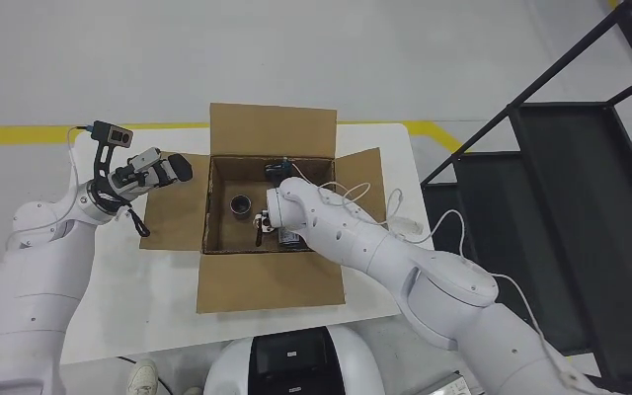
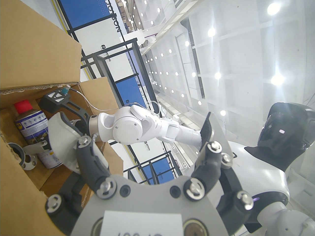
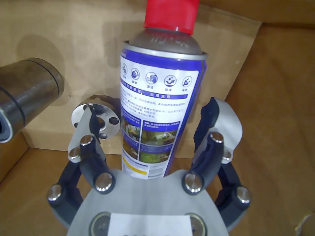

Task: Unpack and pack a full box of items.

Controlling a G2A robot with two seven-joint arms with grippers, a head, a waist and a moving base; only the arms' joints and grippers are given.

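Inside the brown corrugated cardboard box [image 1: 272, 133], toward 5 o'clock, the cylindrical spray can [image 3: 157, 94] is found, glossy-labelled and topped by a red plastic cap, with a smooth round steel sleeve [image 1: 242, 205] at about 10 o'clock from it. The right gripper [image 3: 150, 119] is spread around the can, its black pads not pressed on. The left gripper [image 1: 168, 170] is held apart and empty at the box's 9 o'clock.

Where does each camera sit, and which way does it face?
Top view: above the arms, looking down into the box; both arms show.
Left wrist view: beside the box, tilted ceilingward; left end effector, right arm show.
Right wrist view: inside the box, facing the spray can; right end effector shows.
Shared: both wrist views catch the spray can.
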